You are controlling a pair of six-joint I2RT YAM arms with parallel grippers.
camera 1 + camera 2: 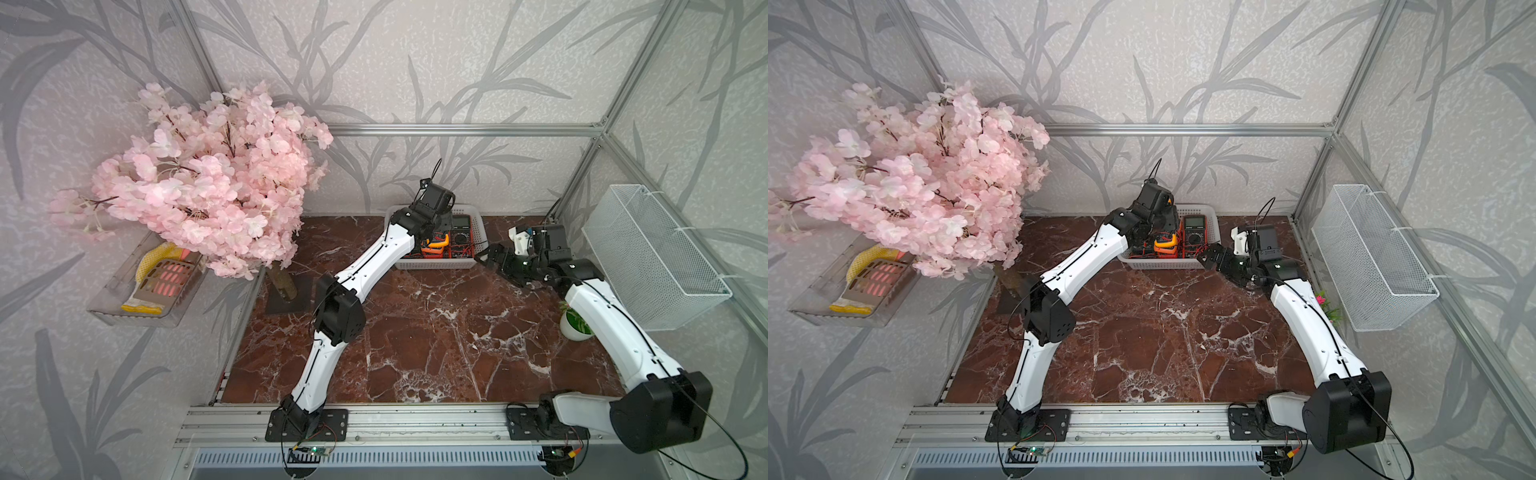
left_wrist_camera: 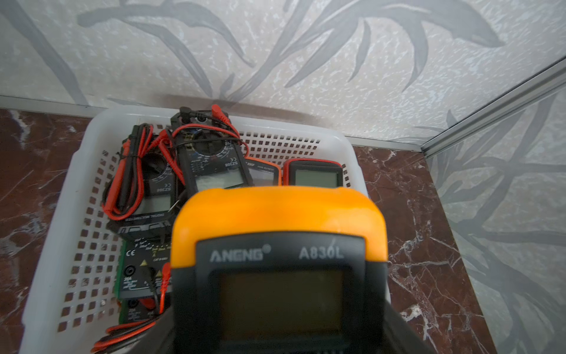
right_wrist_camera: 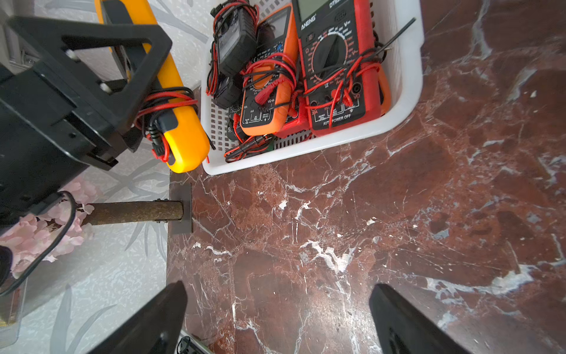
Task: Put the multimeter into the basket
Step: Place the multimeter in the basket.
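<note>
Closest of all, filling the left wrist view, is the yellow ANENG A830L multimeter (image 2: 278,220), display end pointing away from the wrist. Its red and black leads are wound round the body. The left gripper (image 3: 144,73) pinches it across the casing and holds it in the air over the middle of the basket (image 2: 61,214), above the meters already inside.

That basket, white perforated plastic, sits on the marble table (image 1: 415,332) close to the back wall, and it is crowded. A red ANENG multimeter (image 3: 337,61) lies face up along its right side, with an orange multimeter (image 3: 269,82) beside it. Two black SZ308 meters (image 2: 214,159) lie toward the back left, all tangled in test leads (image 2: 128,184).

Just off the basket's right front corner the right gripper (image 3: 278,318) hovers low over bare marble, its fingers (image 3: 159,318) spread wide with nothing between them.

Well to the left of the basket stands a pink blossom tree (image 1: 199,178). Well to its right a white wire-mesh basket (image 1: 656,257) hangs on the side wall, with a small potted plant (image 1: 575,322) on the table below it.
</note>
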